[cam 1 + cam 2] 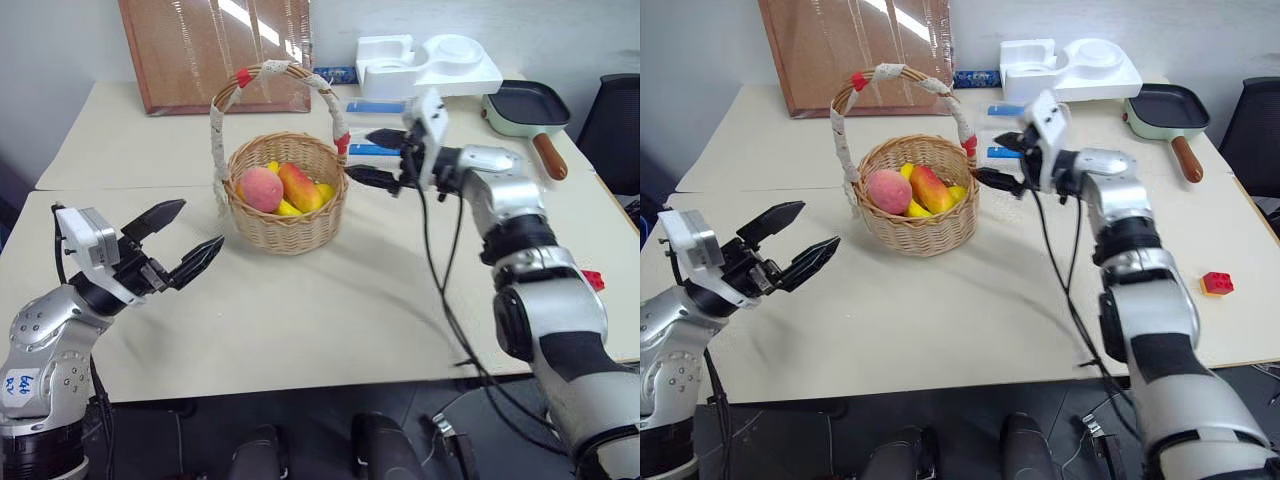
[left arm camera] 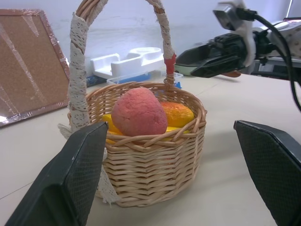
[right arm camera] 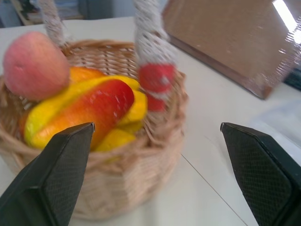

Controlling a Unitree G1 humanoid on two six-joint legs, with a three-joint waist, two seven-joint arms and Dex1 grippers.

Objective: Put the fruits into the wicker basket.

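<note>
You have the wicker basket point(image 1: 287, 195) standing near the middle of the table point(image 1: 330, 310), with a broad bare stretch of tabletop in front of it, towards the near edge. Inside it you can count two task fruits: one peach point(image 1: 261, 189) and one red-and-yellow mango point(image 1: 299, 186), lying side by side on yellow pieces too hidden to count. Your right gripper point(image 1: 372, 158) sits just beside the basket's rim, fingers spread wide and empty. Your left gripper point(image 1: 182, 243) hangs over the bare table, well apart from the basket, also spread and holding nothing. One red brick point(image 1: 1217, 283) lies near the table's right edge. One frying pan point(image 1: 530, 112) rests at the far right. No readable writing shows on any of these.
</note>
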